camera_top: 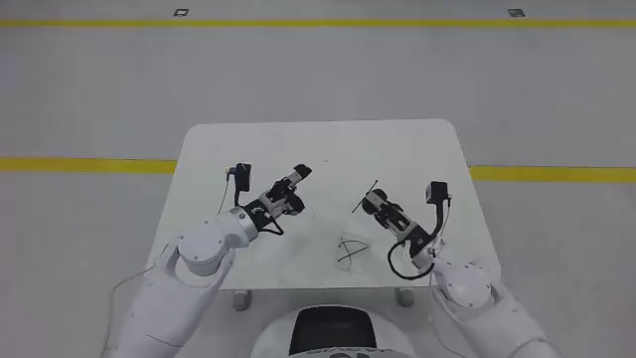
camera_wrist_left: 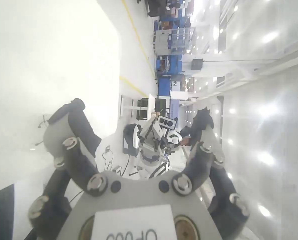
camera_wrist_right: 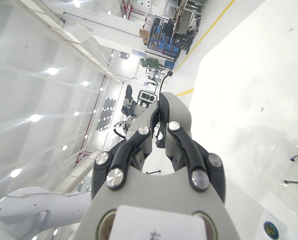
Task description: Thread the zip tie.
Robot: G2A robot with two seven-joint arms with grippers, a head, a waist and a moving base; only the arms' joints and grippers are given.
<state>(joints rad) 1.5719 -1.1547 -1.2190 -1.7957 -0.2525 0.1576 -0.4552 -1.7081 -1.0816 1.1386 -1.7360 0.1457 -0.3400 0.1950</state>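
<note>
**Right gripper pinches a tie; left one gapes**

Nearest the robot, a small heap of spare ties [camera_top: 348, 251] lies on the white table [camera_top: 318, 139], close to its front edge and between the two arms.

A little farther out, the right gripper [camera_wrist_right: 161, 101] is over the right half of the table. Its fingers are clamped together on a black tie [camera_wrist_right: 164, 81]. The thin strap stands out past the fingertips, bends slightly, and ends in its small square head. From above, the tie shows as a slanted dark line crossing the gripper's tip, clear of the table surface and pointing towards the table's middle and far side.

At about the same depth over the left half, the left gripper [camera_wrist_left: 140, 108] has its fingers spread wide with nothing between them. It points towards the right gripper, with bare tabletop between the two, and they do not touch.

Beyond both grippers the table runs bare to its far edge. Past that lies pale floor [camera_top: 318, 70], crossed by a yellow line [camera_top: 89, 164] level with the table, with a second one farther off.
</note>
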